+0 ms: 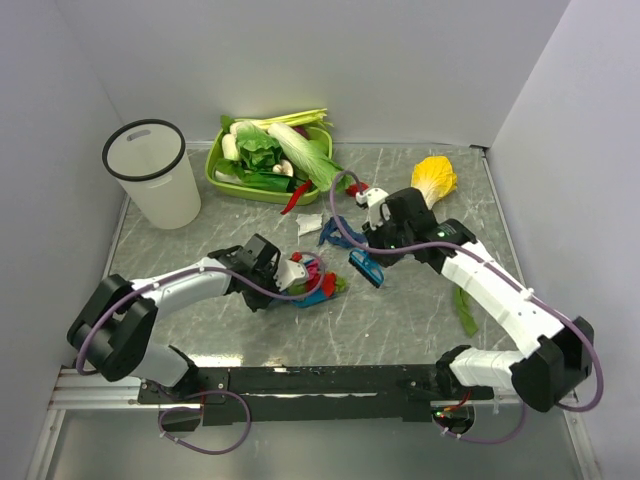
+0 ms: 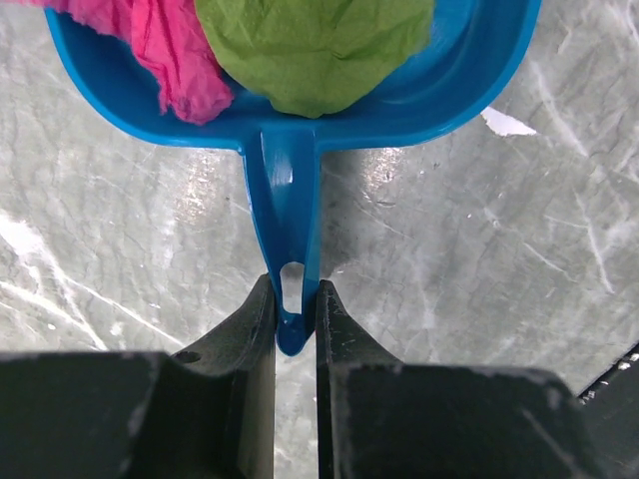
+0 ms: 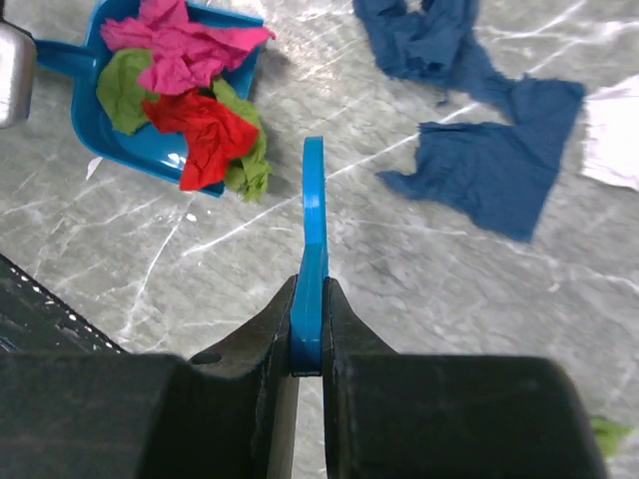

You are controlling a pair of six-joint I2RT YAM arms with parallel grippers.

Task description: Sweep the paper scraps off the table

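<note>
My left gripper (image 2: 296,289) is shut on the handle of the blue dustpan (image 2: 300,130), which lies on the table (image 2: 479,259). In the pan are pink (image 2: 160,50) and green (image 2: 310,45) paper scraps; the right wrist view also shows a red one (image 3: 215,135) at its mouth. My right gripper (image 3: 311,284) is shut on a flat blue sweeper (image 3: 314,210), held just right of the pan (image 1: 325,285). Dark blue scraps (image 3: 489,170) and a white scrap (image 3: 614,135) lie loose on the table beyond the sweeper. In the top view both grippers, left (image 1: 290,272) and right (image 1: 372,250), are mid-table.
A white bin (image 1: 155,175) stands at the back left. A lime-green tray (image 1: 215,165) of vegetables sits at the back centre, with a red chili (image 1: 295,197) in front. A yellow vegetable (image 1: 435,178) and a green piece (image 1: 466,310) lie right. Black rail (image 1: 320,380) runs along the near edge.
</note>
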